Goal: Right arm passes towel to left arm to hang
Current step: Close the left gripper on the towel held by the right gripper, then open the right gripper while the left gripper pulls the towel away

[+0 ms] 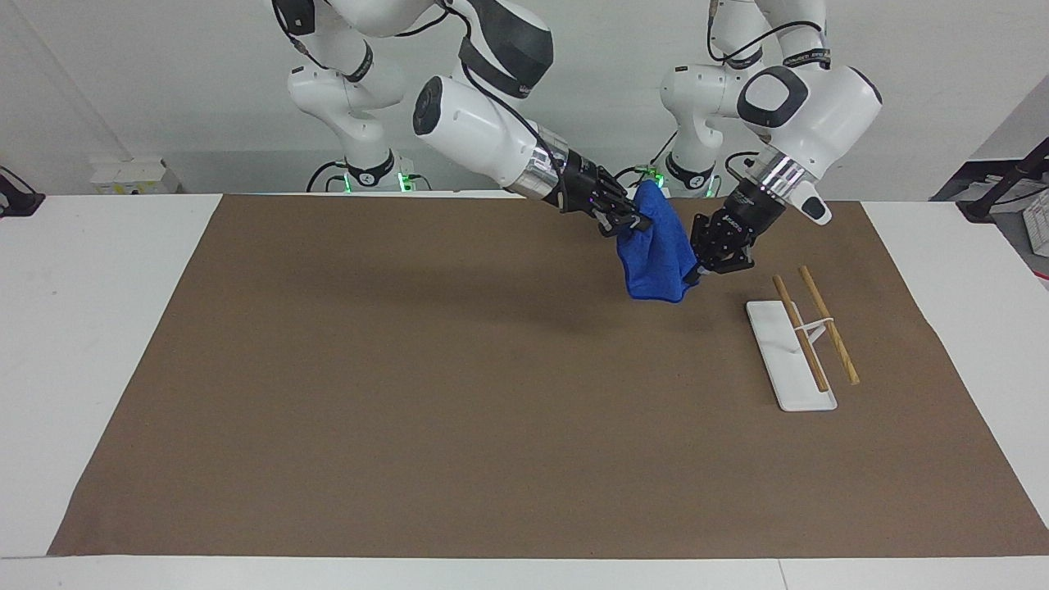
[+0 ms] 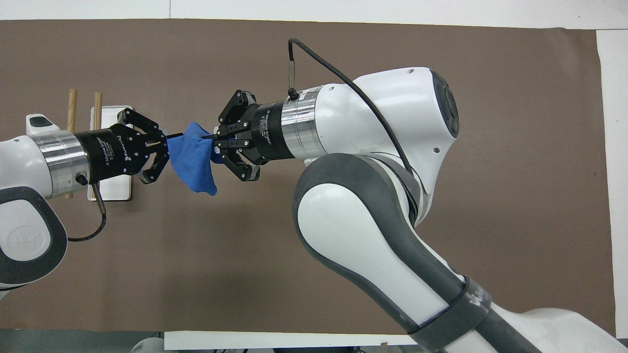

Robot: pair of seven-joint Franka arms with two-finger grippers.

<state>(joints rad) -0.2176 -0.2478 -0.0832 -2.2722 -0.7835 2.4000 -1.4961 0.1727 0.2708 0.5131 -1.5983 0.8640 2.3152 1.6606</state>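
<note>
The blue towel [image 1: 651, 256] [image 2: 194, 159] hangs in the air above the brown mat, held from both sides. My right gripper [image 1: 635, 223] [image 2: 213, 142] is shut on the towel's upper corner, its fingertips pinched together on the cloth. Over the mat beside the rack, my left gripper [image 1: 695, 274] [image 2: 169, 143] is shut on the towel's opposite edge. The cloth is stretched a little between the two grippers and sags below them.
A towel rack with a white base [image 1: 778, 360] [image 2: 112, 187] and two wooden rods [image 1: 828, 328] [image 2: 72, 100] stands on the brown mat [image 1: 410, 393] toward the left arm's end. The left arm's wrist covers part of the rack in the overhead view.
</note>
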